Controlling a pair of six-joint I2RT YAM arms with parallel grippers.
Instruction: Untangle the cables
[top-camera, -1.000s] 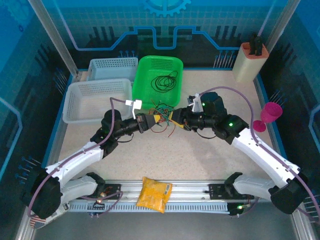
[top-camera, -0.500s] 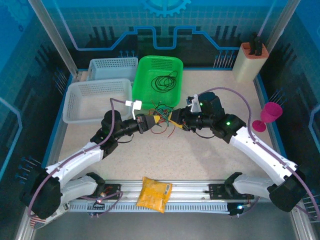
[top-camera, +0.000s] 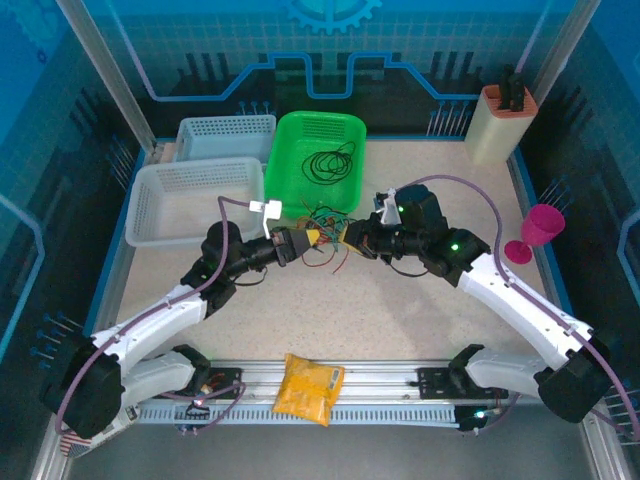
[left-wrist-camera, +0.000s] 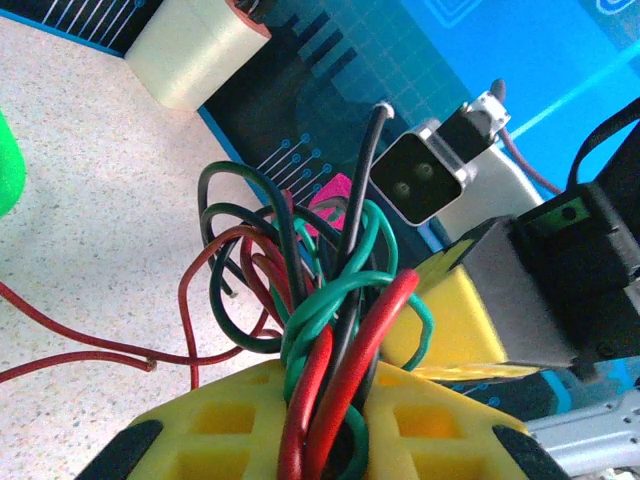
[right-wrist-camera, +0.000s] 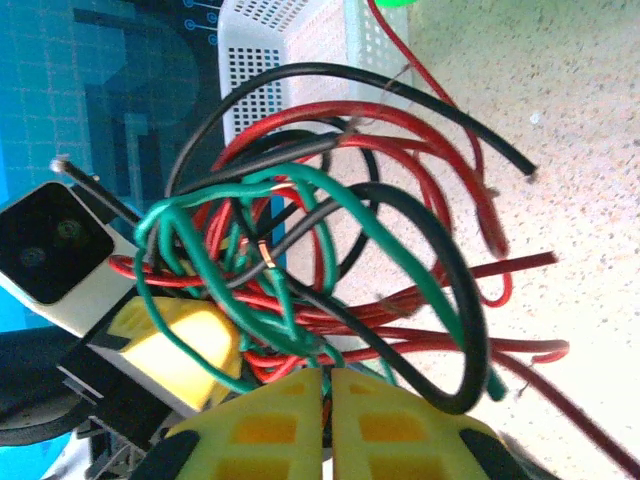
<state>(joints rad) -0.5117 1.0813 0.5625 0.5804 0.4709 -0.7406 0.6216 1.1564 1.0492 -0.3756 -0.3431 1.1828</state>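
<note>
The left pincer (left-wrist-camera: 325, 430) clamps the knotted cables (left-wrist-camera: 345, 300) and the right pincer closes at them.

Knot unreadable, grips cropped.
From above, the cables (top-camera: 323, 216) are too small to tell strand from strand. In the left wrist view they run down between the yellow fingers of the left gripper (left-wrist-camera: 327, 410) and off the bottom edge. At the right gripper (right-wrist-camera: 326, 385), the closed tips hide whether any strand is nipped.
</note>
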